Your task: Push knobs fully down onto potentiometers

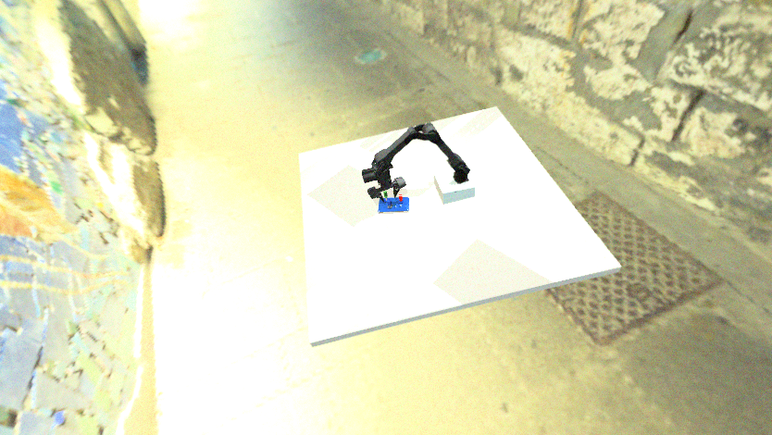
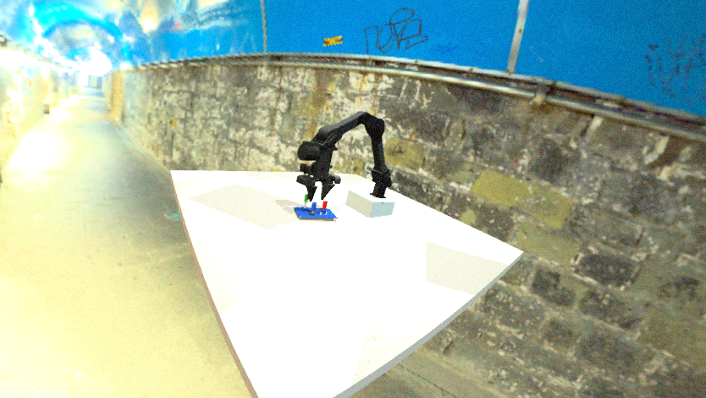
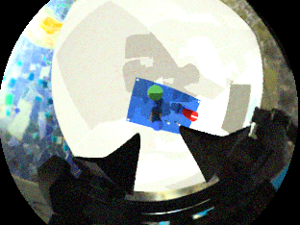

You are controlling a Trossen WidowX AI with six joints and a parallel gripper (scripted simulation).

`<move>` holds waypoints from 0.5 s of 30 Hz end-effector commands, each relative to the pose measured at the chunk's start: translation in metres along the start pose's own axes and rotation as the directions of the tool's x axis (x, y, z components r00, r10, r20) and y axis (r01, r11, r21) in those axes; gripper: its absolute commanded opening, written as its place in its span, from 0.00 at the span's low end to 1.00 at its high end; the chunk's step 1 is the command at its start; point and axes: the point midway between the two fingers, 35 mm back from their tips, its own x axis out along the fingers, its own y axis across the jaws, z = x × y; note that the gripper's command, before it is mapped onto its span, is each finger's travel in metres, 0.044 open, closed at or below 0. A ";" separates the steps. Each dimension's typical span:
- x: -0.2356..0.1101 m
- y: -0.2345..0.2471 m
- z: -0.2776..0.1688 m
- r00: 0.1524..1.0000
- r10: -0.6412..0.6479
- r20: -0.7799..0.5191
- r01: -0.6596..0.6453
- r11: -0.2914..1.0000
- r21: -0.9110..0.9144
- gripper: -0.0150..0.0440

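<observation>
One flat blue circuit board sits at the centre of the wrist view on a white table, carrying three knobs — one round green knob, one red knob, one blue knob. One black gripper hovers above, its pointed fingers spread wide, holding nothing.

Arm: bent in a high arch, elbow raised, forearm directed downward.
Wrist: pointed straight down.
Gripper: opened wide, nothing is held.
Fingers: seen apart, tips pointing down.
</observation>
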 end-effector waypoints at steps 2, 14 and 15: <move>-0.004 -0.007 -0.008 1.000 0.002 -0.013 -0.003 0.999 -0.042 0.97; -0.025 -0.143 -0.006 1.000 -0.012 0.011 0.012 1.000 0.028 1.00; -0.025 -0.154 -0.007 1.000 -0.013 0.010 0.012 0.999 0.033 1.00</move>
